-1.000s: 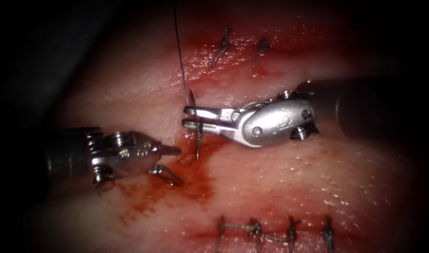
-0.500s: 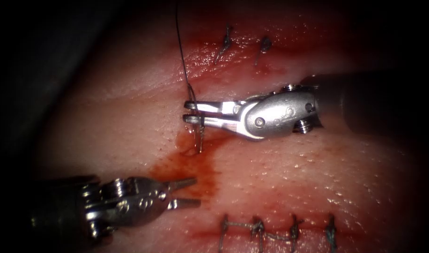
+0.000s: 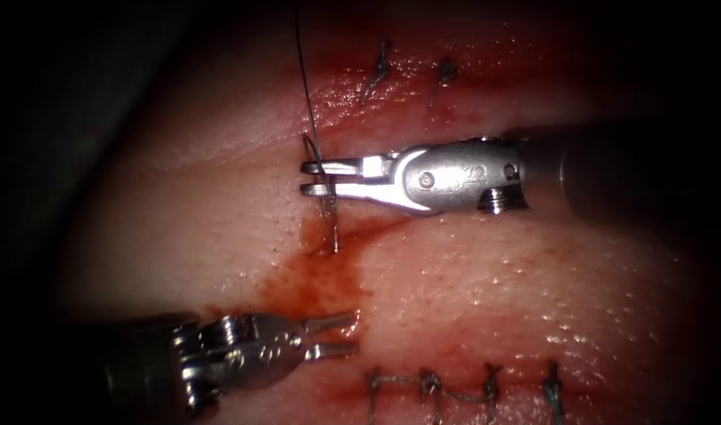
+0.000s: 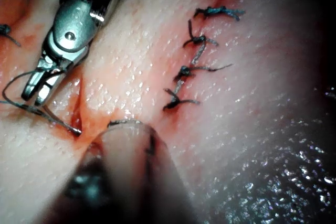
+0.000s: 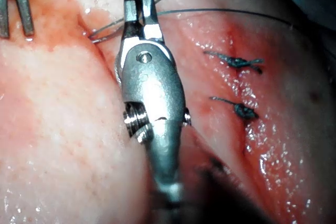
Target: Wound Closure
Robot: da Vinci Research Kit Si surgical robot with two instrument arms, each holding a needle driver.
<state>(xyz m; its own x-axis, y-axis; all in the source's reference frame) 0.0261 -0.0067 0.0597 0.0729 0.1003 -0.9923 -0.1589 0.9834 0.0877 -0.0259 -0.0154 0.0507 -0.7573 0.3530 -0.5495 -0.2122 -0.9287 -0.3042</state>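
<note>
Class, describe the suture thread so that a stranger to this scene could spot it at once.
Start at the right arm's silver tool on the pink tissue. Around its fingers loops a thin suture thread, which runs down to the red fluid below. Unlike the shiny tool, it is dark and flexible.

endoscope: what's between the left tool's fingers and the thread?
In the endoscope view, red fluid on bare tissue lies between the left tool, open and empty, and the thread, looped around the right tool.

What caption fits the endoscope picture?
Right tool has thread looped around its fingers, running into the tissue; left tool open, empty.
</note>
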